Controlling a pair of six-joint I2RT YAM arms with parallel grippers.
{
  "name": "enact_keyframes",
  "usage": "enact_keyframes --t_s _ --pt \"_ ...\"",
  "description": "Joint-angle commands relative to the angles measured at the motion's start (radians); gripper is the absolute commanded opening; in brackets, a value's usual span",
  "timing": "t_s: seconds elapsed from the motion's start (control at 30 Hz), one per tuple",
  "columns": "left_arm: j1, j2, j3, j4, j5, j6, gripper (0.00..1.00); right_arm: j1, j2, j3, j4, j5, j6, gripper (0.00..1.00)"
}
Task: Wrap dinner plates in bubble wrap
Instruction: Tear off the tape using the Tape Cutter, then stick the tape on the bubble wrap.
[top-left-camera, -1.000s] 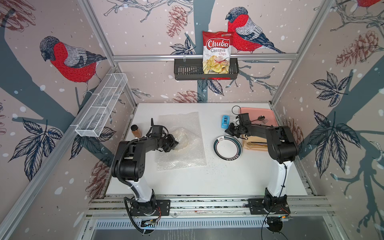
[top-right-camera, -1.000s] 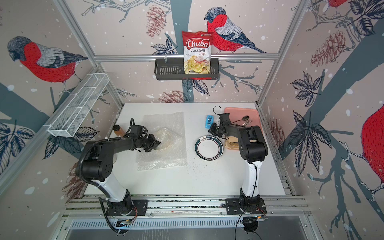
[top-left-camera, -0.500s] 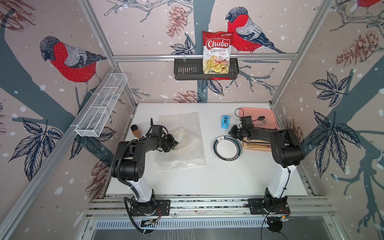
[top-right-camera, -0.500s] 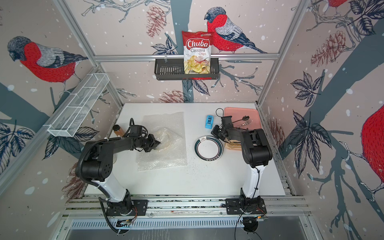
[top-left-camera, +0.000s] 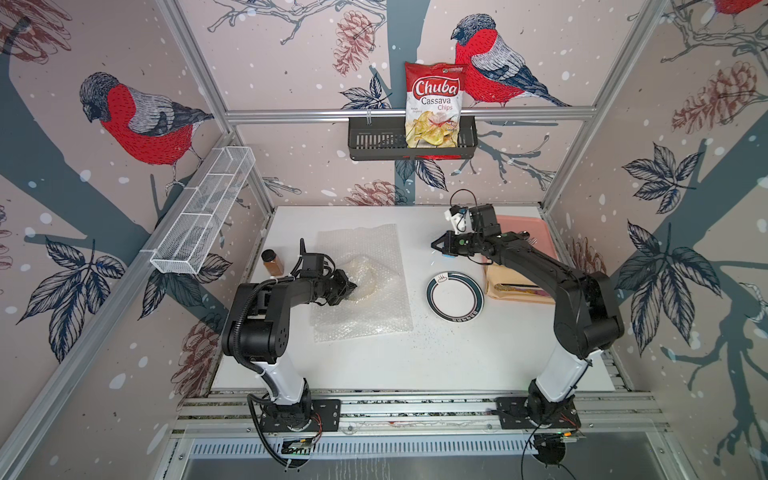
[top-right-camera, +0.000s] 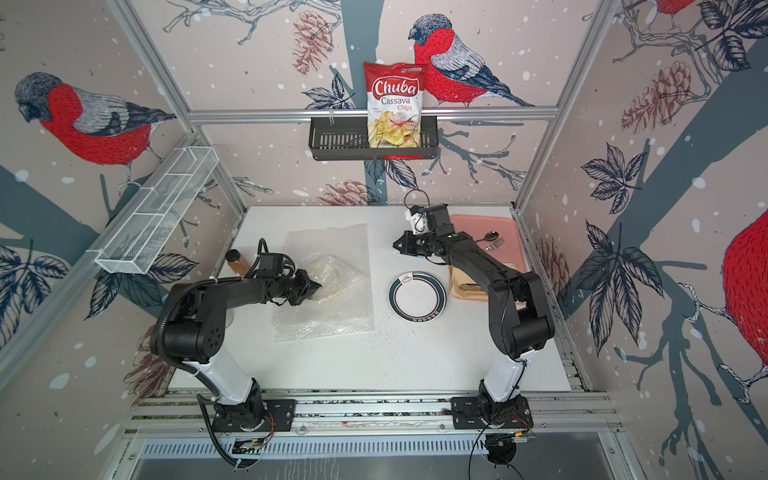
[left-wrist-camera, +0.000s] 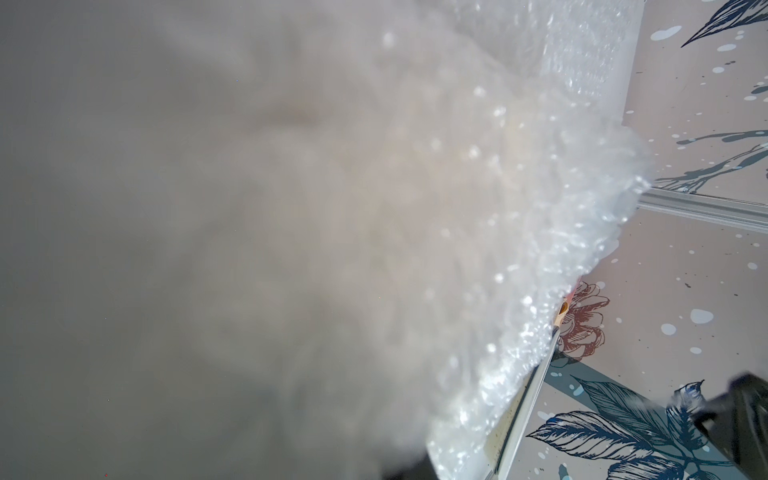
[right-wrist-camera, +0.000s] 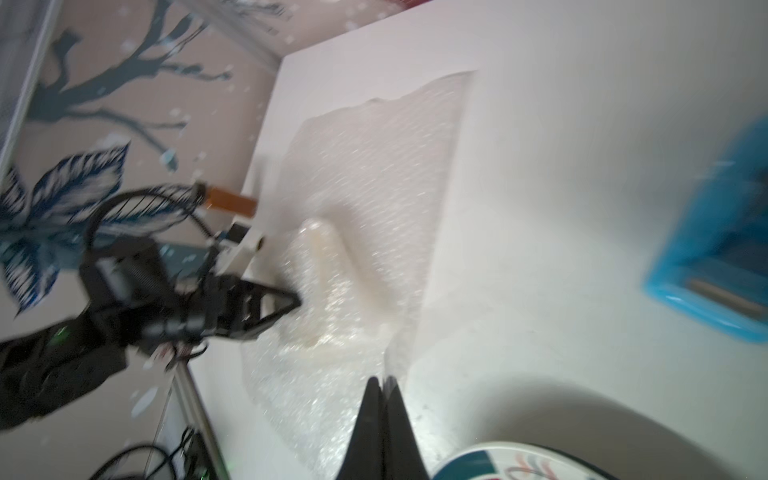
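While one white-centred plate (top-left-camera: 455, 296) lies bare mid-way on the surface (top-left-camera: 415, 361), the left fingers (top-left-camera: 351, 286) pinch bubble wrap (top-left-camera: 374, 320) bundled near its left edge. The right fingers (top-left-camera: 437, 244) hover, pressed together on clear tape, between bird-papered walls (top-left-camera: 291, 62).

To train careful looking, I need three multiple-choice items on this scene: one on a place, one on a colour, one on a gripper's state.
1. The white-centred plate lies: A on the white table, between bubble wrap and tan napkin; B on the bubble wrap; C on the pink tray.
2. Its rim is: A red; B yellow; C dark teal.
3. The right gripper is: A open; B shut, holding clear tape; C gripping the plate.
A: table shows around it. C: teal ring. B: fingers meet, clear tape between.
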Motion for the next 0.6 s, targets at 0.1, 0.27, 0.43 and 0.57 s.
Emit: enact_keyframes --t_s 0.1,0.27,0.43,0.57 --pt "-0.010 0.005 -0.036 -0.120 -0.087 0.007 0.00 0.171 0.087 0.121 -0.186 -0.205 -0.218 0.00" --pt "-0.017 -0.003 -0.055 -0.111 -0.081 0.013 0.00 0.262 0.233 0.274 -0.327 -0.143 -0.286 0.00" --pt "-0.019 -0.008 -0.068 -0.100 -0.079 0.007 0.00 0.306 0.349 0.415 -0.371 -0.145 -0.295 0.00" --pt "-0.026 -0.014 -0.074 -0.094 -0.081 -0.002 0.00 0.324 0.442 0.537 -0.394 -0.143 -0.268 0.00"
